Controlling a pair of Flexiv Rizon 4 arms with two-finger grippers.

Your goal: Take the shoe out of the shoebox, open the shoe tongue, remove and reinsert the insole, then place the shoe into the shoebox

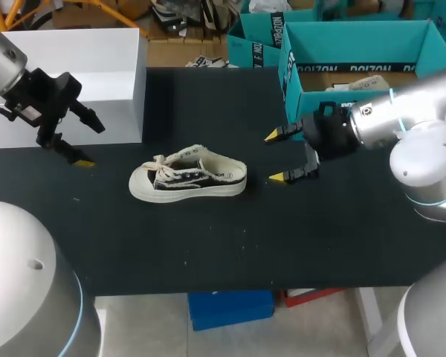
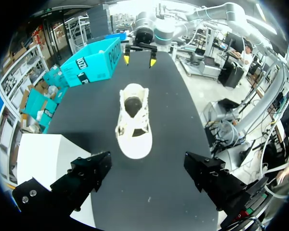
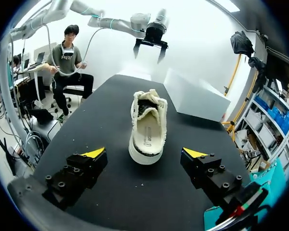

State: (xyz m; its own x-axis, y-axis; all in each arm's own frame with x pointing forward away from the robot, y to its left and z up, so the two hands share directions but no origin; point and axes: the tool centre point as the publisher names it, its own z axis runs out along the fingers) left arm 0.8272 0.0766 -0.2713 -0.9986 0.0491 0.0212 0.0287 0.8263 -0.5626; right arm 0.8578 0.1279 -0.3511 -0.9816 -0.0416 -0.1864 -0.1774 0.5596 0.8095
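Black table (image 1: 208, 245) holds the shoe (image 1: 187, 178) at the centre of the frame, standing on its sole, out of the shoebox (image 1: 349, 41) at the upper right, so the first step looks done. An insole (image 3: 148, 132) lies inside; whether it is already reinserted, I cannot tell. Left gripper (image 1: 89, 143) and right gripper (image 1: 273, 157) are both wide open and empty, apart from the shoe. Putting it back into the shoebox remains.

Shoe (image 1: 187, 177) lies on the table (image 1: 208, 238) between left hand (image 1: 89, 143) and right hand (image 1: 274, 157).
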